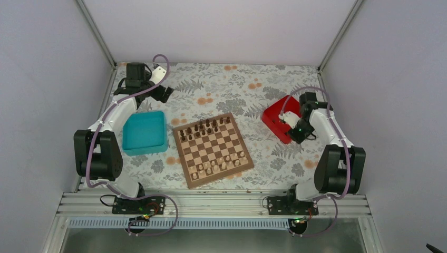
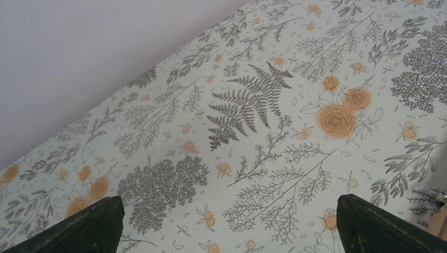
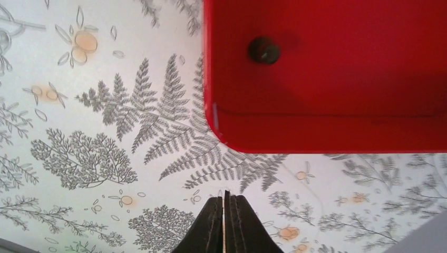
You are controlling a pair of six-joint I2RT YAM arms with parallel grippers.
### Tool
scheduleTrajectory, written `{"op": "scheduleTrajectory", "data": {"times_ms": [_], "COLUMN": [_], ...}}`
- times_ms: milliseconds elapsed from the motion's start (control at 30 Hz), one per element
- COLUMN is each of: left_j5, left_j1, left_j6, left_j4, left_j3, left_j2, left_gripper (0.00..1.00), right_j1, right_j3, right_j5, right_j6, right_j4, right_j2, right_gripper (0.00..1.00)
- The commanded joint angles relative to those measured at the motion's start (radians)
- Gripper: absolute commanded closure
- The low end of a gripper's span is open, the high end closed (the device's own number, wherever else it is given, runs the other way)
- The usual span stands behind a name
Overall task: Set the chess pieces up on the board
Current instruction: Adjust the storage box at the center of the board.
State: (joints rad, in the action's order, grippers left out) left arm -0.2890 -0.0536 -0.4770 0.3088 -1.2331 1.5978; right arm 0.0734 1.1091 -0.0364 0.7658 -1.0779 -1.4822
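Observation:
The board (image 1: 182, 158) lies mid-table. Dark chess pieces (image 1: 204, 128) stand along its far rows and pale ones (image 1: 219, 166) along its near rows. One dark piece (image 3: 263, 50) lies in the red tray (image 3: 327, 79). My right gripper (image 3: 225, 197) hovers over the cloth just outside that tray's corner, shut, with nothing between its fingers; from above the right gripper (image 1: 296, 133) sits at the red tray's (image 1: 274, 118) near side. My left gripper (image 2: 226, 221) is open over bare floral cloth at the far left, its fingers (image 2: 79, 226) wide apart, holding nothing.
A teal tray (image 1: 143, 132) sits left of the board, beside the left arm. Walls close the table on three sides. The left gripper (image 1: 162, 90) hangs near the back wall. Floral cloth (image 1: 248, 84) covers the table.

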Motion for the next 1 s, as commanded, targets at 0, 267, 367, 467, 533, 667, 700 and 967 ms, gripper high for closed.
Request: {"op": "scheduleTrajectory", "data": {"times_ms": [0, 267, 367, 467, 533, 667, 700, 967], "left_j5": [-0.013, -0.011, -0.007, -0.002, 0.003, 0.008, 0.007, 0.011], "left_j1": [-0.003, -0.005, -0.006, -0.008, -0.008, -0.008, -0.008, -0.009], "left_j6": [0.016, 0.036, 0.041, 0.044, 0.041, 0.038, 0.038, 0.038], "left_j4": [-0.025, -0.056, -0.062, -0.067, -0.072, -0.079, -0.079, -0.082], "left_j3": [-0.004, 0.008, 0.007, 0.009, 0.015, 0.026, 0.027, 0.03], "left_j2": [-0.013, 0.002, 0.001, -0.004, -0.007, -0.007, -0.009, -0.016], "left_gripper": [0.0, 0.0, 0.0, 0.0, 0.0, 0.0, 0.0, 0.0], "right_j1": [0.008, 0.022, 0.042, 0.059, 0.068, 0.068, 0.068, 0.064], "right_j3": [-0.097, -0.346, -0.422, -0.464, -0.486, -0.528, -0.538, -0.497], "right_j5": [-0.015, 0.033, 0.012, 0.002, 0.001, -0.023, -0.027, 0.069], "right_j6": [0.027, 0.079, 0.088, 0.104, 0.12, 0.15, 0.157, 0.164], "right_j4": [0.103, 0.316, 0.431, 0.549, 0.62, 0.761, 0.792, 0.82], "right_j2": [0.085, 0.205, 0.194, 0.189, 0.189, 0.182, 0.181, 0.099], "right_gripper": [0.96, 0.96, 0.96, 0.96, 0.96, 0.96, 0.96, 0.96]}}
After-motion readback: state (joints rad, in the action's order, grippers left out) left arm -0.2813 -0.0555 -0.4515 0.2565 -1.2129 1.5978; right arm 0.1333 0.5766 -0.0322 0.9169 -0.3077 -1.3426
